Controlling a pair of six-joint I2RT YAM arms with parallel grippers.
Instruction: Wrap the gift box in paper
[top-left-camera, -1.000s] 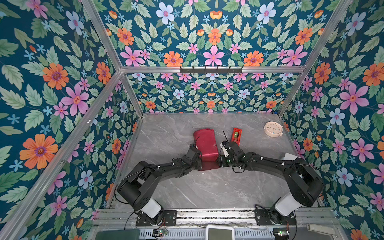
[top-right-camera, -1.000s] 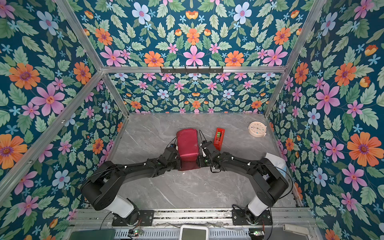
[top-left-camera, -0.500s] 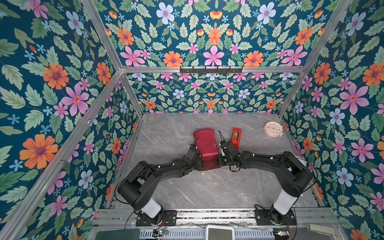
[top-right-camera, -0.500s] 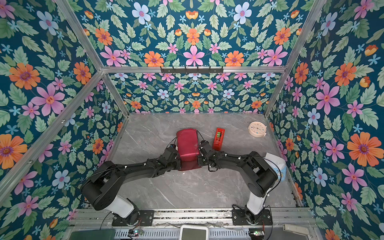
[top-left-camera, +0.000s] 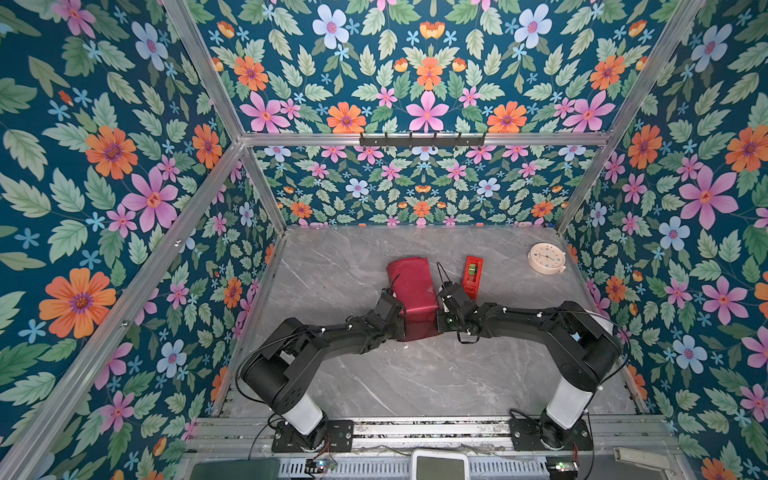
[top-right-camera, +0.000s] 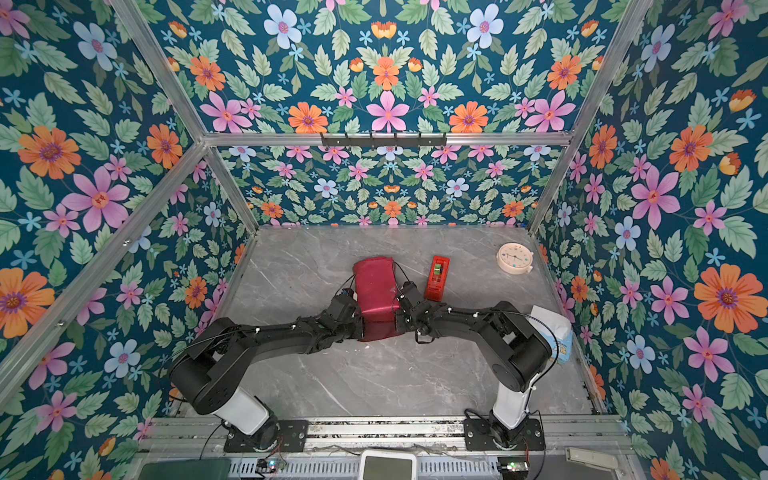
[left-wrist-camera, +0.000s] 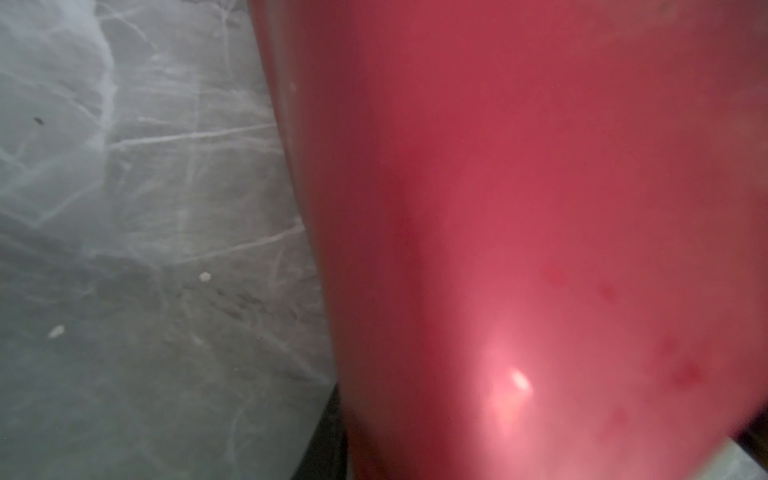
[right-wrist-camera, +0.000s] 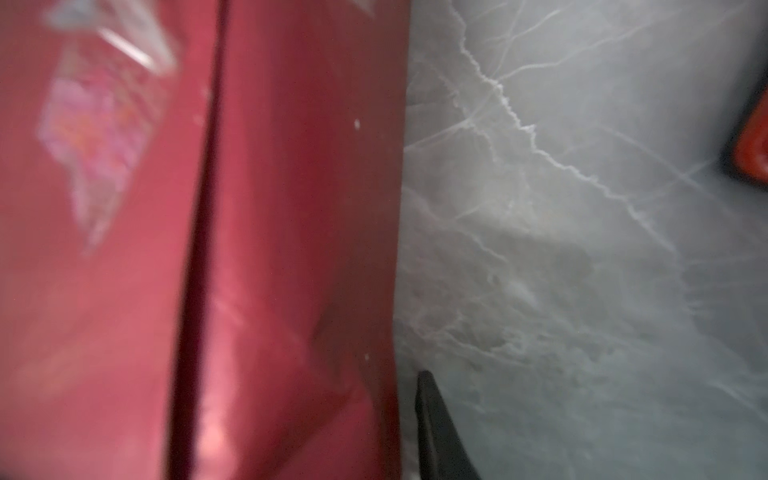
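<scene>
The paper (top-left-camera: 411, 297) (top-right-camera: 374, 293) lies folded into a glossy red parcel in the middle of the table, in both top views. The gift box is hidden inside it. My left gripper (top-left-camera: 400, 327) (top-right-camera: 360, 328) is at the parcel's near left side and my right gripper (top-left-camera: 439, 324) (top-right-camera: 397, 323) at its near right side. In the left wrist view the paper (left-wrist-camera: 519, 216) fills the jaws, with one dark finger (left-wrist-camera: 326, 440) showing beside it. In the right wrist view the paper (right-wrist-camera: 291, 249) sits next to one finger (right-wrist-camera: 432, 428); the other is covered. Both grippers look shut on the paper.
A red spirit level (top-left-camera: 473, 277) (top-right-camera: 437, 277) stands just right of the parcel, close to the right wrist; its corner (right-wrist-camera: 754, 153) shows in the right wrist view. A round cream clock (top-left-camera: 547, 258) lies at the back right. A white bag (top-right-camera: 555, 336) leans on the right wall.
The right gripper's jaws have narrowed onto the parcel's right side and its arm has shifted slightly. The left arm and the parcel have hardly moved.
</scene>
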